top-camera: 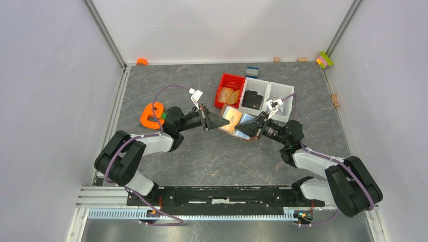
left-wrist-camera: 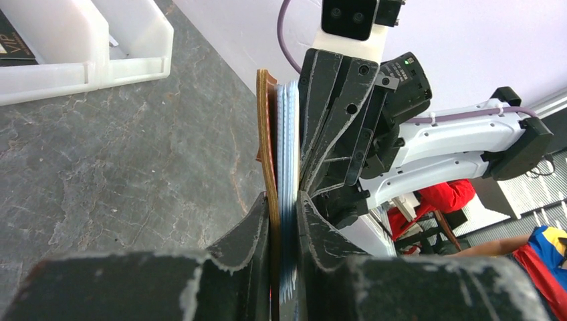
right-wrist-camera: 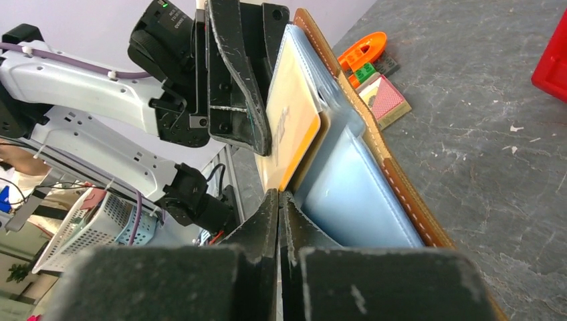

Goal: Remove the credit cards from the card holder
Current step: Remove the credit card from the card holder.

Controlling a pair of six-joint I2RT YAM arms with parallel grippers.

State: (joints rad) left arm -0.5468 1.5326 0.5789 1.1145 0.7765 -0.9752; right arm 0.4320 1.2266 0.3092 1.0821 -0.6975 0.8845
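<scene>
The brown card holder (top-camera: 225,110) hangs open in the air over the middle of the table, between both grippers. My left gripper (top-camera: 222,122) is shut on it; in the left wrist view the fingers (left-wrist-camera: 283,200) pinch its brown edge (left-wrist-camera: 267,147) and pale blue inner layers. My right gripper (top-camera: 247,130) is shut on the orange-tan card (right-wrist-camera: 291,120), which sticks partly out of the holder's blue pocket (right-wrist-camera: 364,194). The jaws (right-wrist-camera: 278,195) meet on the card's lower edge. No separate pale blue card can be told apart from the blue lining.
A red bin (top-camera: 223,79) with tan items and two white bins (top-camera: 261,85) stand behind the holder; one holds a black item (top-camera: 251,99). An orange tool (top-camera: 153,114) lies at the left, with a pink-patterned box (right-wrist-camera: 384,100) beside it. A blue block (top-camera: 252,71) lies farther back.
</scene>
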